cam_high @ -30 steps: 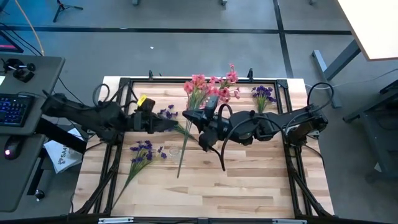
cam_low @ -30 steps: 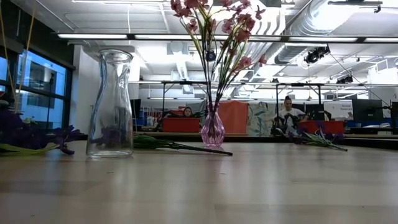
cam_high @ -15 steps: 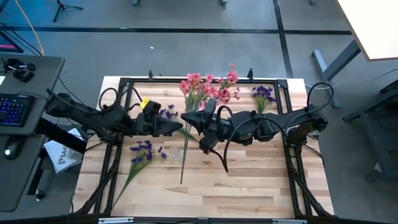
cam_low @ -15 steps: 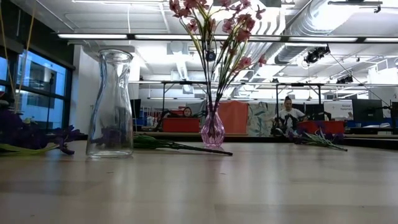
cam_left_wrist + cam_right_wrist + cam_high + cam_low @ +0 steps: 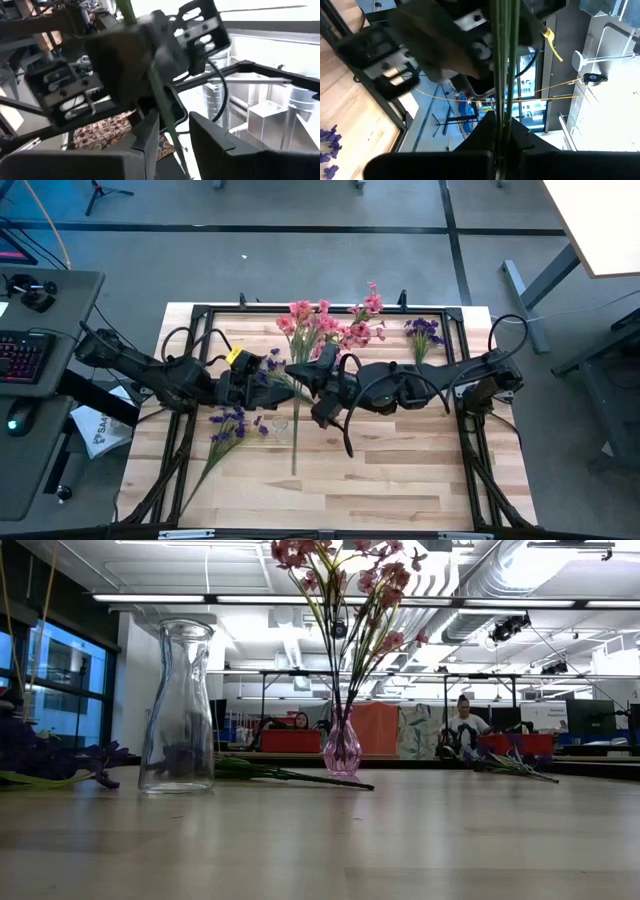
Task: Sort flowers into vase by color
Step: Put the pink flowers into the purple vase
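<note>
My right gripper (image 5: 300,372) is shut on a pink-blossomed flower spray (image 5: 296,420), held high over the middle of the table. The spray lies about level, with its blossoms (image 5: 300,315) toward the far edge and its cut end (image 5: 293,470) toward the near edge. My left gripper (image 5: 278,380) is right beside it on the left. Its fingers stand open on either side of the same stem (image 5: 167,125); whether one touches it I cannot tell. A small pink vase (image 5: 342,748) holds more pink flowers (image 5: 365,320). A clear glass vase (image 5: 280,423) stands empty. My right gripper pinches several green stems (image 5: 501,95) of the pink spray together between its two fingers. The fingers come level from the table's right and lie across the stems. The spray is lifted clear of the table, about level.
Purple flower sprays lie on the wood at the left (image 5: 230,425), at the far right (image 5: 423,330) and near the left arm (image 5: 268,362). A black frame (image 5: 200,310) runs round the table. People sit in the room beyond the far edge.
My right gripper has carried the pink spray a little toward the table's left. Its blossom end has swung left, so the stem now runs straighter from far to near. My left gripper has moved toward the table's right, closer to the stem.
</note>
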Controlling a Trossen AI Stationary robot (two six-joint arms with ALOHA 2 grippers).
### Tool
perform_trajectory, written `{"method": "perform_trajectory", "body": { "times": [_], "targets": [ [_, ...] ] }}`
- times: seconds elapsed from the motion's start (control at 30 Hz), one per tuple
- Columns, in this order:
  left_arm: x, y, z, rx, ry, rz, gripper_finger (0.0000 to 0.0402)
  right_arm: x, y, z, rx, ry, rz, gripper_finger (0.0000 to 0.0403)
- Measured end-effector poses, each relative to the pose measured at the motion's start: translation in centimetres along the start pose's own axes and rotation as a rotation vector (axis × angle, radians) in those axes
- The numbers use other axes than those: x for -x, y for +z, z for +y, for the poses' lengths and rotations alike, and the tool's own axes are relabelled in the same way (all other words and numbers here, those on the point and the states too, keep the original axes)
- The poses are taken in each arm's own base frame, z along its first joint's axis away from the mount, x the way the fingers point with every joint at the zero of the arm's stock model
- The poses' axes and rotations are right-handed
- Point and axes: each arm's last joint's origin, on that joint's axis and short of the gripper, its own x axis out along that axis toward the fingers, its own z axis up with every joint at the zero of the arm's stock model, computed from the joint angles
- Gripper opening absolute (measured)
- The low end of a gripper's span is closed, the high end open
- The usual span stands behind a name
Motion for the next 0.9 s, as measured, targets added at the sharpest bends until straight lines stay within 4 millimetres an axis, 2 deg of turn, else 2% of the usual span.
{"method": "perform_trajectory", "body": {
  "times": [0.13, 0.27, 0.57, 0.9],
  "targets": [
    [0.07, -0.02, -0.01, -0.010, 0.007, 0.007, 0.0112, 0.17, 0.27, -0.66, -0.037, -0.065, 0.005, 0.0000],
    [0.16, 0.14, -0.32, -0.012, -0.013, -0.010, 0.0119, 0.24, 0.33, -0.58, -0.015, -0.060, 0.016, 0.0000],
    [0.18, 0.27, -0.49, -0.009, -0.024, -0.034, 0.0120, 0.14, -0.04, -0.37, 0.005, -0.049, 0.091, 0.0000],
    [0.19, 0.42, -0.43, -0.096, -0.001, -0.088, 0.0120, 0.03, -0.34, -0.36, 0.005, -0.050, 0.130, 0.0000]
  ]
}}
